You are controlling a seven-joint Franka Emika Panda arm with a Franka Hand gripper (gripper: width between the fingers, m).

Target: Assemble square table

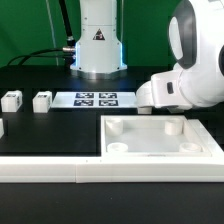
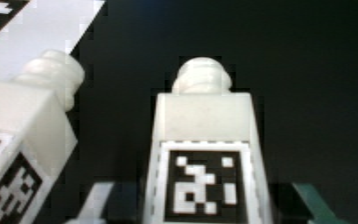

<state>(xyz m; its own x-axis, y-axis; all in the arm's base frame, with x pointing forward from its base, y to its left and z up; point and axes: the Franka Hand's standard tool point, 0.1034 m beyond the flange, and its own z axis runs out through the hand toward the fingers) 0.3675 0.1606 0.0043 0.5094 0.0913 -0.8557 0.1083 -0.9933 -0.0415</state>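
Note:
The square table top point(image 1: 160, 138), a white slab with a raised rim and round corner sockets, lies at the exterior view's right. In the wrist view a white tagged leg point(image 2: 202, 130) with a knobbed tip lies on the black table between my fingers point(image 2: 101, 202). My gripper point(image 2: 202, 208) is open, with a dark gap on each side of the leg. A second leg point(image 2: 34, 110) lies close beside the first. In the exterior view the arm's white wrist point(image 1: 170, 92) hides the gripper and these two legs. Two more legs point(image 1: 42, 100) lie at the left.
The marker board point(image 1: 96, 98) lies behind the slab, next to my wrist; its corner shows in the wrist view point(image 2: 7, 20). A long white rail point(image 1: 110, 172) runs along the front edge. Another white part point(image 1: 2, 128) sits at the far left. The robot base point(image 1: 98, 45) stands at the back.

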